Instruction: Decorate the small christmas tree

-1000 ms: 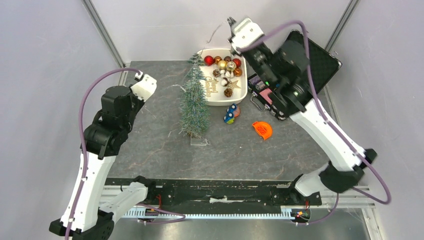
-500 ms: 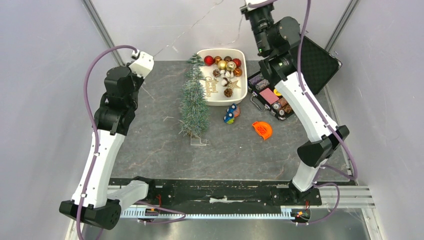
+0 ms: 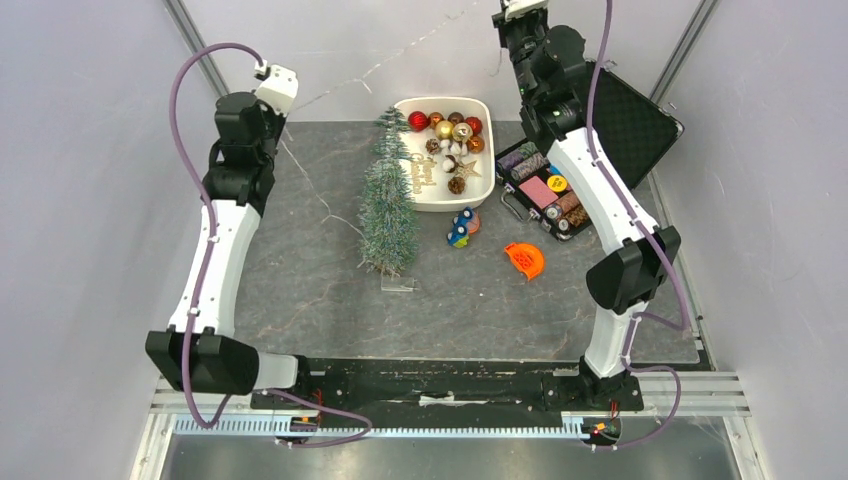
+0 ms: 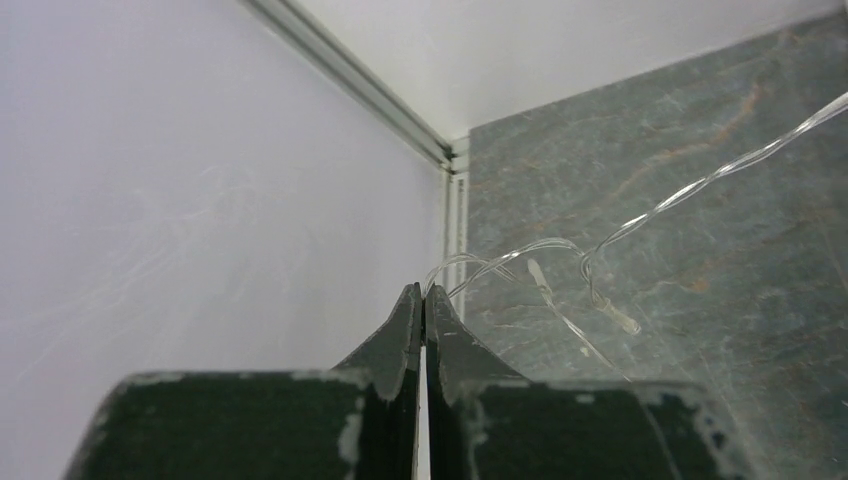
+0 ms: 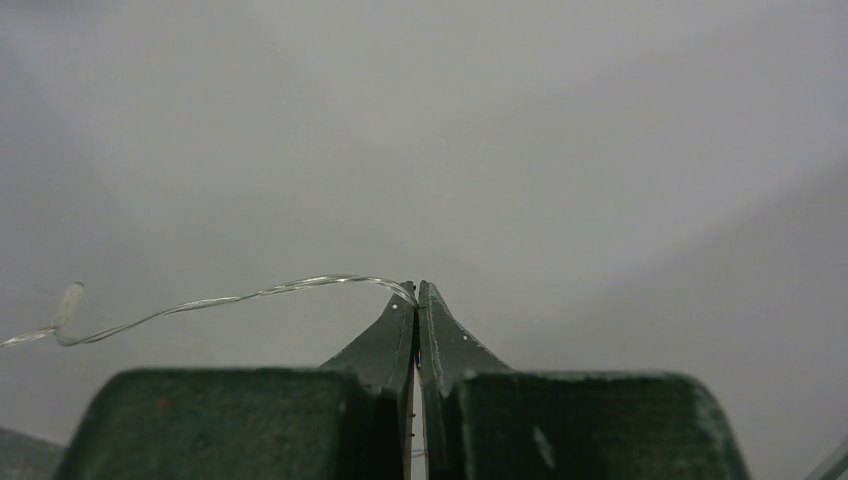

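The small christmas tree [image 3: 388,200], frosted green on a clear square base [image 3: 398,283], stands mid-table, left of the ornament tray. A thin clear light wire [image 3: 385,58] stretches between both raised arms, and another length [image 3: 305,180] trails from the left gripper down to the tree's foot. My left gripper [image 3: 272,88] is high at the back left. In the left wrist view its tips [image 4: 422,292] are shut on the wire [image 4: 700,185]. My right gripper [image 3: 520,12] is high at the back wall, its tips [image 5: 416,288] shut on the wire [image 5: 220,300].
A white tray [image 3: 487,150] of red and gold baubles, pinecones and a star sits behind the tree. Small blue ornaments [image 3: 460,228] and an orange piece [image 3: 525,260] lie to its right. An open black case [image 3: 540,190] of poker chips is at the back right.
Both arms have moved back, the left to the rear left corner and the right to the back wall. The wire between them is drawn out longer.
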`<state>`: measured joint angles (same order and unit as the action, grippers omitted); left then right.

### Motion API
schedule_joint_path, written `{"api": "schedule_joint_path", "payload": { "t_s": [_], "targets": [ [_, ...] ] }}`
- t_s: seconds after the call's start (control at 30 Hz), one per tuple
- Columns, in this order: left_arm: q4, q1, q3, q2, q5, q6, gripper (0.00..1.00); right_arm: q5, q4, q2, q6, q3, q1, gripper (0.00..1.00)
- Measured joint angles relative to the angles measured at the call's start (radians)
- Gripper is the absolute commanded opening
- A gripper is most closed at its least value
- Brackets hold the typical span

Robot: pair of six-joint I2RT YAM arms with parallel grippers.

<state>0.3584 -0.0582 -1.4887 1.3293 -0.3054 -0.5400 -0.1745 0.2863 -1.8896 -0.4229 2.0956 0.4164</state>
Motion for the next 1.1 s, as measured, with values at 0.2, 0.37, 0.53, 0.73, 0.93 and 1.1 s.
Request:
{"api": "schedule_joint_path", "payload": {
  "t_s": [0.2, 0.37, 0.53, 0.73, 0.93, 1.1],
  "targets": [
    [-0.025, 0.000, 0.011, 0.062, 0.085, 0.023, 0.02, 0.023, -0.074, -0.008, 0.004, -0.071, -0.029, 0.00],
    [-0.052, -0.001, 0.010, 0.161, 0.146, 0.061, 0.02, 0.018, -0.124, -0.005, 0.004, -0.143, -0.042, 0.00],
    [-0.048, -0.021, -0.003, 0.290, 0.214, 0.097, 0.02, -0.015, -0.157, 0.050, 0.069, -0.298, -0.108, 0.00],
    [-0.029, -0.098, -0.005, 0.327, 0.317, 0.102, 0.08, -0.038, -0.136, 0.251, 0.124, -0.553, -0.249, 0.00],
    [0.005, -0.163, -0.006, 0.330, 0.424, 0.108, 0.43, -0.069, -0.084, 0.448, 0.117, -0.707, -0.269, 0.00],
    [0.078, -0.171, -0.033, 0.331, 0.509, 0.114, 0.58, -0.093, -0.076, 0.534, 0.154, -0.772, -0.382, 0.00]
  ]
}}
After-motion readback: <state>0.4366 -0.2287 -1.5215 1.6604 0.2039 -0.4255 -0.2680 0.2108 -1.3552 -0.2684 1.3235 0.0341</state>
